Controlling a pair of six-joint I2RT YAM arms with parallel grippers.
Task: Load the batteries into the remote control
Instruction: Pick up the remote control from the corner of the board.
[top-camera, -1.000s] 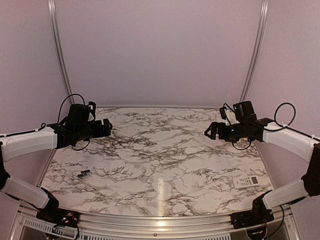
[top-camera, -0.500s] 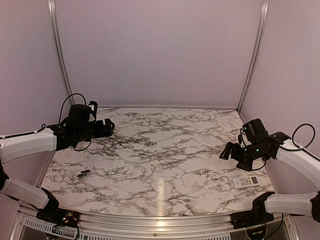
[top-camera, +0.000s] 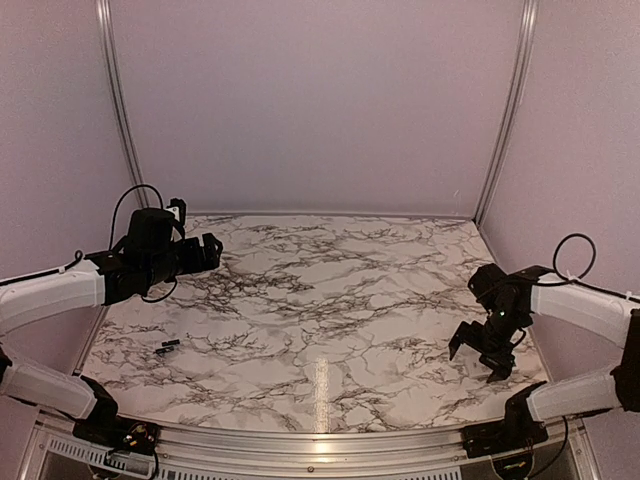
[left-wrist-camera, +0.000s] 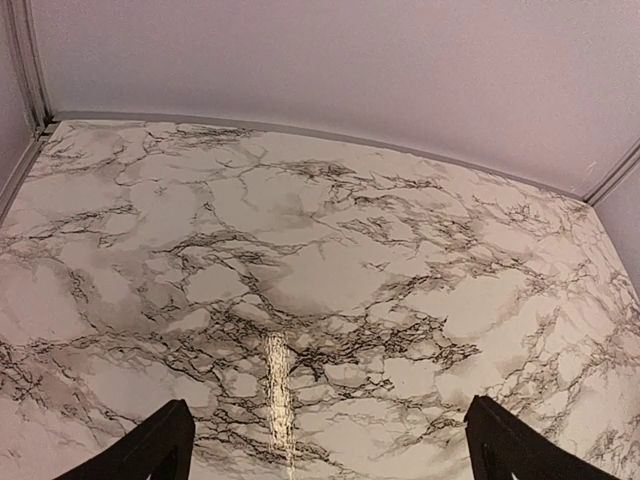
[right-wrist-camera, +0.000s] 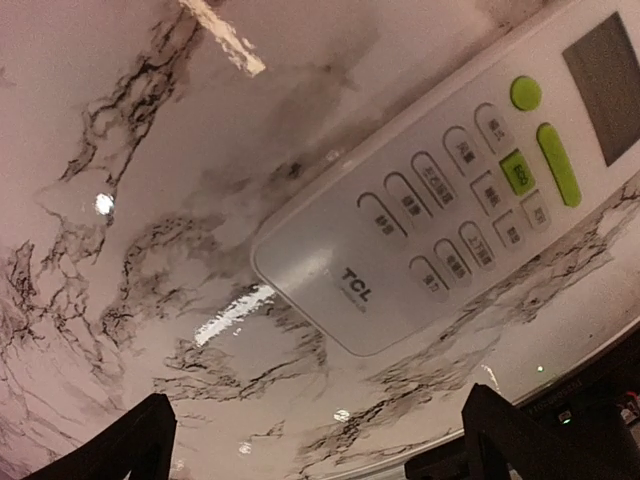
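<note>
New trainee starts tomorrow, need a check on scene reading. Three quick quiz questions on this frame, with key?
1. True or false: the remote control lies button side up on the table.
2. Pick one. The batteries lie: A) on the left arm's side of the table; B) right beside the remote control; C) at the far edge of the table.
3. Fill the gap: the right gripper hangs over the remote control with its jaws ____.

Key: 1 true; 2 A; 3 open.
</note>
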